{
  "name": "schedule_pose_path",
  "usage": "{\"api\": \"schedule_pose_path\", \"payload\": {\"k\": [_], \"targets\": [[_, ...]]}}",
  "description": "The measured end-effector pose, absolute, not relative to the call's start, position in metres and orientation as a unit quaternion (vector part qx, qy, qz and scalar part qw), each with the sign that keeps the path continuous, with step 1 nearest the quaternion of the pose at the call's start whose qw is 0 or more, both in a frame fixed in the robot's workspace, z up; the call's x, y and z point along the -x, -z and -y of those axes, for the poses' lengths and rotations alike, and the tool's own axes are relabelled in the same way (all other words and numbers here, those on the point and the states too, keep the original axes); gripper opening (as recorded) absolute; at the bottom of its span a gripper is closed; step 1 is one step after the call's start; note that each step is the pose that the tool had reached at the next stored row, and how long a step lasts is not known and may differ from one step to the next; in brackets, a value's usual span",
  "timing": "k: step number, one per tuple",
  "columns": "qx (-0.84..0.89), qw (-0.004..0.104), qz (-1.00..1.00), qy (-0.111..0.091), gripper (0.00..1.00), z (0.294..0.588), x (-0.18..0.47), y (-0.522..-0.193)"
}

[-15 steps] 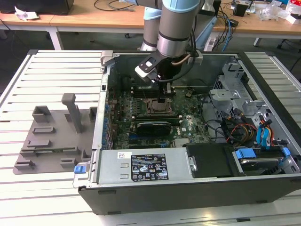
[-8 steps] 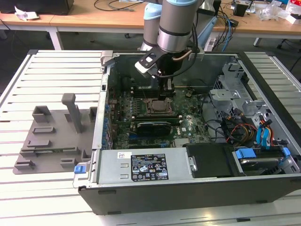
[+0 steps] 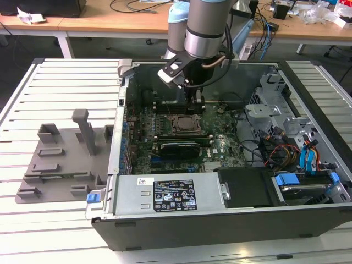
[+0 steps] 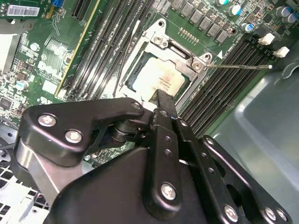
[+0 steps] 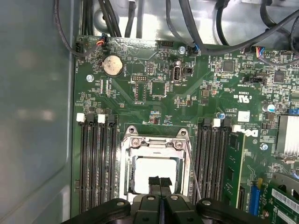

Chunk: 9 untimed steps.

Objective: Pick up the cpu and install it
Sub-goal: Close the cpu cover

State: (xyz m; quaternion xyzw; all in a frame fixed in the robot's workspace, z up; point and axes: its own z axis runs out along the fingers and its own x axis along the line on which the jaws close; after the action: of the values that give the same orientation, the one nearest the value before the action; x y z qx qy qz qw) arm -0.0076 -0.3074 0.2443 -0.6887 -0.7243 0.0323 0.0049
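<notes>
- Gripper [image 5: 160, 181]: black metal two-finger job, fingers pressed together with nothing pinched between them.
- Directly under the tips: small flat square silvery-topped cpu [image 5: 154, 169], lying in its socket. Can't tell if the tips actually touch it.
- Around that: dark square socket frame [image 5: 125, 161] with shiny metal edges, and a thin wire lever [image 5: 193, 172] just beside it.
- Further out on either side: long black memory slots [image 5: 96, 163] on the green motherboard [image 5: 154, 93].
- My worry: if the cpu isn't sitting dead flat, a push from those closed tips could tilt it and bend socket pins. Drifting sideways could also snag the lever.
</notes>
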Motion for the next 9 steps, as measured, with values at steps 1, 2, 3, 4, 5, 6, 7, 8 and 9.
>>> {"api": "schedule_pose_path", "payload": {"k": [1, 2, 3, 4, 5, 6, 7, 8, 9], "targets": [[0.689, 0.005, 0.724, -0.032, 0.11, 0.307, 0.008, -0.246], [0.689, 0.005, 0.724, -0.032, 0.11, 0.307, 0.008, -0.247], [0.689, 0.005, 0.724, -0.032, 0.11, 0.307, 0.008, -0.249], [0.689, 0.005, 0.724, -0.032, 0.11, 0.307, 0.008, -0.25], [0.689, 0.005, 0.724, -0.032, 0.11, 0.307, 0.008, -0.25], [0.689, 0.005, 0.724, -0.032, 0.11, 0.307, 0.008, -0.252], [0.689, 0.005, 0.724, -0.032, 0.11, 0.307, 0.008, -0.253], [0.689, 0.005, 0.724, -0.032, 0.11, 0.307, 0.008, -0.256], [0.689, 0.005, 0.724, -0.032, 0.11, 0.307, 0.008, -0.259]]}}
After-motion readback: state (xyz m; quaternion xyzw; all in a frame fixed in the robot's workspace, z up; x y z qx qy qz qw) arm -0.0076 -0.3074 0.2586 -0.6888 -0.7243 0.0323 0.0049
